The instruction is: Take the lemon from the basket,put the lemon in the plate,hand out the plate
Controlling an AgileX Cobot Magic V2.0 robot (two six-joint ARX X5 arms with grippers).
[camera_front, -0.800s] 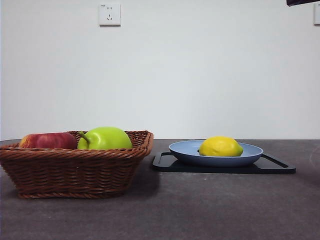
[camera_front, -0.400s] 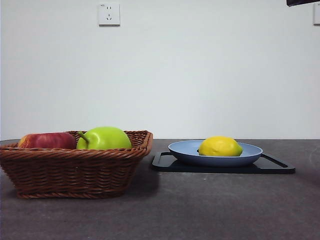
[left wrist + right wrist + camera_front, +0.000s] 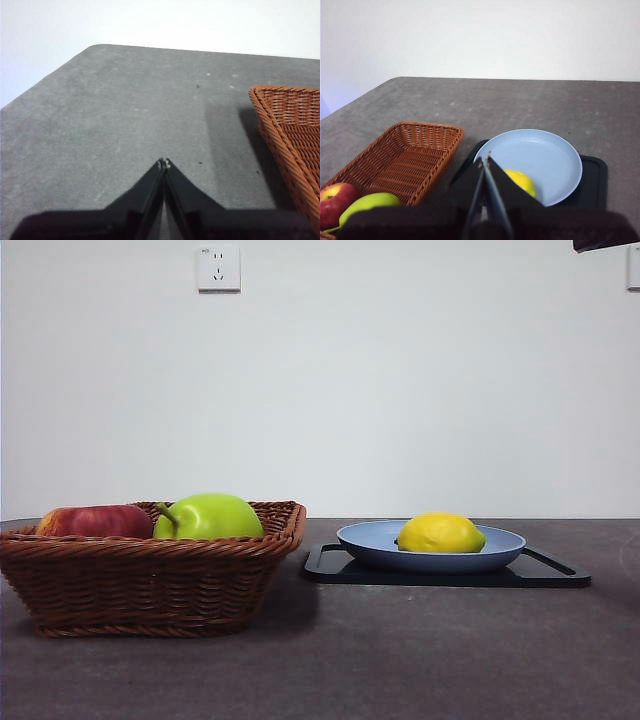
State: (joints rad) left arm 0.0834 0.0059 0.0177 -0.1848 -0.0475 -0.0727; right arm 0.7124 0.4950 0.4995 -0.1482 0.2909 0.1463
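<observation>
Bare table [image 3: 420, 660] along the front edge, open air above plate [image 3: 370, 540] and lemon [image 3: 441, 532], basket [image 3: 150, 580] blocking one side, tray [image 3: 560, 575] rim low.

Across the last second very little altered: the basket [image 3: 150, 568], with the red apple [image 3: 95, 521] and green fruit [image 3: 208, 517] inside it, sat a hair further toward the counter's [image 3: 400, 660] left edge, and the plate [image 3: 430, 546] carrying the lemon [image 3: 440, 533] on the black tray [image 3: 445, 576] showed the same faint leftward drift
</observation>
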